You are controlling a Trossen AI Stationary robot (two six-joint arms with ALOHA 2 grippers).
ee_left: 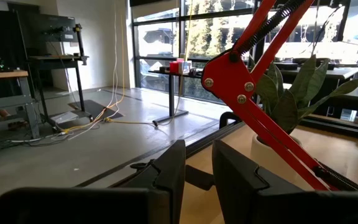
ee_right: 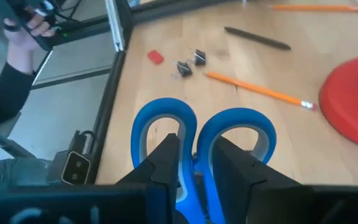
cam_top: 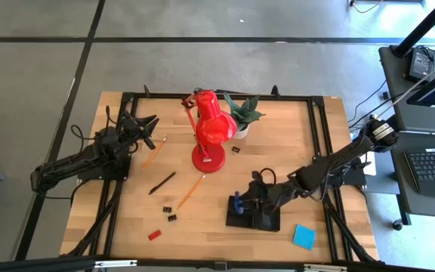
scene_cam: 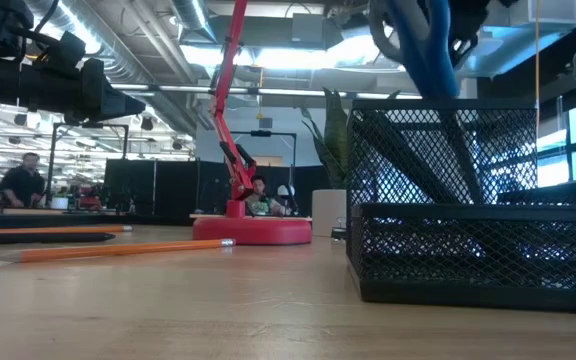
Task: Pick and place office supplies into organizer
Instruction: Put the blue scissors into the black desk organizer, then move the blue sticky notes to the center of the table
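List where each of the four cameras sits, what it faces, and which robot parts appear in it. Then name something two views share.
High: overhead, straight down on table, both arms.
Low: tabletop level, facing mesh organizer, lamp; both grippers shown.
Left wrist: behind left claw, facing lamp arm, plant, windows.
Right wrist: behind right claw gripping blue scissors, facing the table.
Shared: orange pencil in right wrist and high views.
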